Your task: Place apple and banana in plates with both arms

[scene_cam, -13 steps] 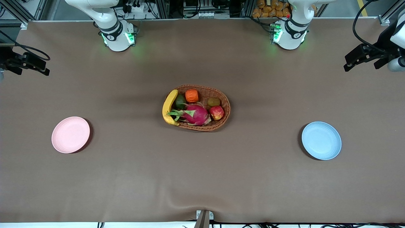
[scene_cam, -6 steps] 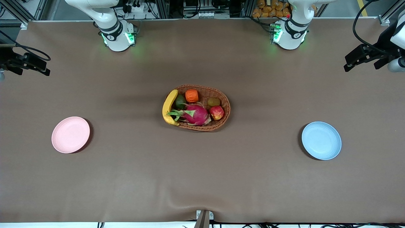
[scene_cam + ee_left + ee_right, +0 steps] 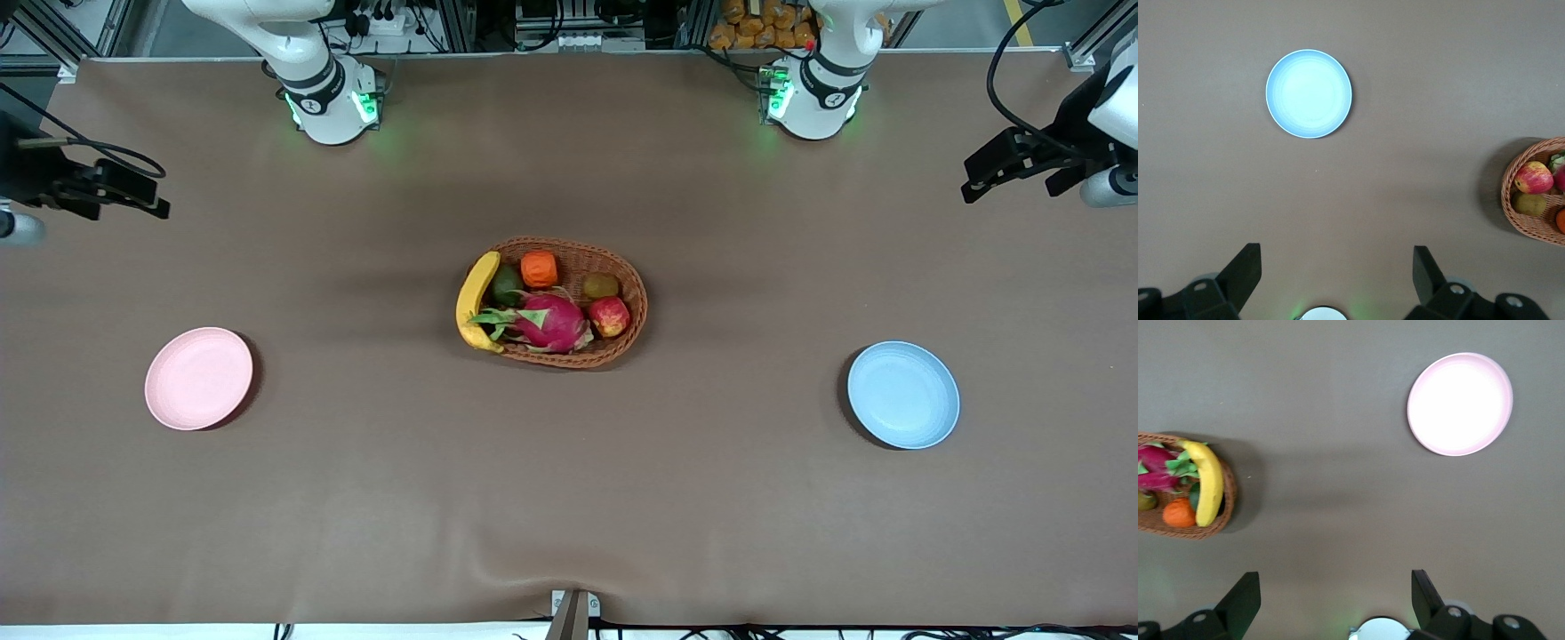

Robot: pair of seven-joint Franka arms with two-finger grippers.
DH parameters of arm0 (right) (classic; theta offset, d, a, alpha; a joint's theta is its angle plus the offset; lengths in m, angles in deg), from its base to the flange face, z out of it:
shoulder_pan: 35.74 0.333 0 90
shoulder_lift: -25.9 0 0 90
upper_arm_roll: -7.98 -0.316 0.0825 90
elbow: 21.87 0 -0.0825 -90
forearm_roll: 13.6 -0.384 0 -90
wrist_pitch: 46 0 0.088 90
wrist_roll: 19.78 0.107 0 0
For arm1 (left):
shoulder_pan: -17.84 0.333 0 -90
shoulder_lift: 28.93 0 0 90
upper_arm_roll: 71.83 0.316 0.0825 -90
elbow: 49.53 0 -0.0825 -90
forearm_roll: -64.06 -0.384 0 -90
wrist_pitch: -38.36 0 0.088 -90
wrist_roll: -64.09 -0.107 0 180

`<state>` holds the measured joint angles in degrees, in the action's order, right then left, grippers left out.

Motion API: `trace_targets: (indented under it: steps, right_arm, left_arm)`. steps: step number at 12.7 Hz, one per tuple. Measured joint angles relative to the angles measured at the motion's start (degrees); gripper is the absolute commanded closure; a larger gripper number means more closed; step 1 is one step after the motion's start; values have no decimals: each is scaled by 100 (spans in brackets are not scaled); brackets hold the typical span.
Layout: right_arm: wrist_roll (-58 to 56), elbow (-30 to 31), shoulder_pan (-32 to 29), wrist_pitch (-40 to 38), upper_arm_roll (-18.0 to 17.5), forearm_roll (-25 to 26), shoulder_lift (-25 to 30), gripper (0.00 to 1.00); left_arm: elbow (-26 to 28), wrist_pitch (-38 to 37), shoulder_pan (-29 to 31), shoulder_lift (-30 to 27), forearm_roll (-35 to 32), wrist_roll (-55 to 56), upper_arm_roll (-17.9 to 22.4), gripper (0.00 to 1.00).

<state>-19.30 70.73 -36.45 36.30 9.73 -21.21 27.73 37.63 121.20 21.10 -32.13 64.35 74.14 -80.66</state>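
The apple (image 3: 609, 316) and the banana (image 3: 474, 300) lie in a wicker basket (image 3: 639, 298) at the table's middle. The apple also shows in the left wrist view (image 3: 1533, 177), the banana in the right wrist view (image 3: 1208, 487). The pink plate (image 3: 198, 378) lies empty toward the right arm's end and shows in the right wrist view (image 3: 1460, 403). The blue plate (image 3: 902, 394) lies empty toward the left arm's end and shows in the left wrist view (image 3: 1309, 93). My right gripper (image 3: 151, 206) (image 3: 1336, 583) and left gripper (image 3: 973, 182) (image 3: 1335, 257) are open and empty, high over bare table at their ends.
The basket also holds a magenta dragon fruit (image 3: 551, 322), an orange ribbed fruit (image 3: 539, 268), a dark green fruit (image 3: 507, 284) and a brownish fruit (image 3: 601, 285). Brown cloth covers the table (image 3: 569, 489).
My right gripper has moved a little toward the table's middle. My left gripper has hardly moved. The fruit and plates have not moved.
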Motion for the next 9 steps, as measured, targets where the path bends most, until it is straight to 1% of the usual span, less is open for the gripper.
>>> trace_targets:
  steps: [2, 4, 9]
  right_arm:
    - [-2, 30, 43, 1, -24, -357, -138, 0]
    - [-2, 40, 261, 61, -53, -551, -336, 0]
    - [140, 71, 1326, 704, -89, -680, -940, 0]
  left_arm:
    - [2, -1, -8, 27, 0, 0, -2, 0]
    - [2, -1, -13, 45, 0, 0, -10, 0]
    - [-5, 0, -22, 46, 0, 0, -19, 0]
